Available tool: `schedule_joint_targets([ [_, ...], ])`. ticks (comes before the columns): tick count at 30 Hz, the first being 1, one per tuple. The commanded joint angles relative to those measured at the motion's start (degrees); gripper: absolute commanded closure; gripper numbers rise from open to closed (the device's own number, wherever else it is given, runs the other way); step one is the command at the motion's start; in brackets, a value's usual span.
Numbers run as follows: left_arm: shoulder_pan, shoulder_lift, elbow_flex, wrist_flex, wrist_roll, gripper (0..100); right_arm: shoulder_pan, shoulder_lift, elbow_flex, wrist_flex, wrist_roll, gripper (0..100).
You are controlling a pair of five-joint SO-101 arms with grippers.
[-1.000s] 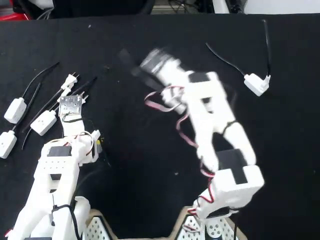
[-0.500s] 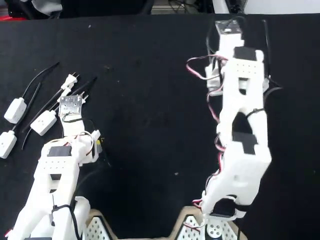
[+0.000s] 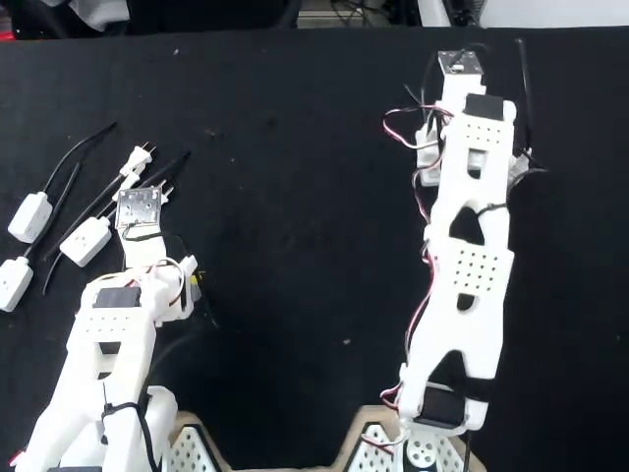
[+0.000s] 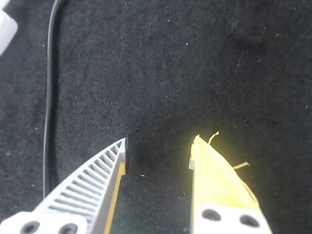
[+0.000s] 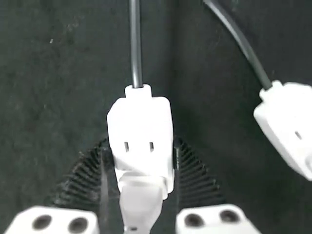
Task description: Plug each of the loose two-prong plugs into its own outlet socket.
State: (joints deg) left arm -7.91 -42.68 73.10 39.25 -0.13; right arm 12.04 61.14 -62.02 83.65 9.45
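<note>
In the right wrist view a white outlet socket (image 5: 140, 129) with two slots and a black cable sits between my right gripper's (image 5: 140, 168) dark fingers (image 5: 92, 170), which are shut on its sides. A white piece (image 5: 141, 202) pokes out beneath it. A second white socket (image 5: 287, 129) lies beside it. My right arm (image 3: 472, 167) stretches over the table's far right. My left gripper (image 4: 158, 144) hangs open over bare cloth near a black cable (image 4: 48, 97). At the left lie a white two-prong plug (image 3: 138, 157) and three white sockets (image 3: 86, 239), (image 3: 29, 216), (image 3: 14, 280).
Black cloth covers the whole table (image 3: 295, 197). Black cables (image 3: 84, 157) trail among the sockets at the left, just ahead of my left arm (image 3: 113, 324). Another thin cable (image 3: 521, 69) runs along the far right beside my right arm.
My right arm has swung from the table's middle to the far right and stretched out straight. The left arm has kept still.
</note>
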Motion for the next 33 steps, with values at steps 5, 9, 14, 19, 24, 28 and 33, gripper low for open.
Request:
schedule_joint_targets([
  [5,-0.7,-1.1,-0.2,-0.3,-0.4,78,3.5,5.3,-18.4,9.8,14.7,98.7],
  [9,-0.7,-1.1,-0.2,-0.3,-0.4,78,4.0,8.4,-23.7,12.8,22.6,98.7],
  [14,-0.7,-1.1,-0.2,-0.3,-0.4,78,5.5,13.1,-27.6,12.6,25.8,98.5],
  [19,-0.7,-1.1,-0.2,-0.3,-0.4,78,7.2,16.9,-31.7,12.0,26.7,97.9],
  [24,-0.7,-1.1,-0.2,-0.4,-0.4,78,6.8,17.4,-33.5,16.9,26.6,84.5],
  [28,-0.7,-1.0,-0.2,-0.4,-0.4,78,6.2,16.0,-33.6,17.1,26.6,78.9],
  [33,-0.7,-1.0,-0.2,-0.4,-0.4,78,6.2,11.9,-33.6,17.1,26.6,79.0],
])
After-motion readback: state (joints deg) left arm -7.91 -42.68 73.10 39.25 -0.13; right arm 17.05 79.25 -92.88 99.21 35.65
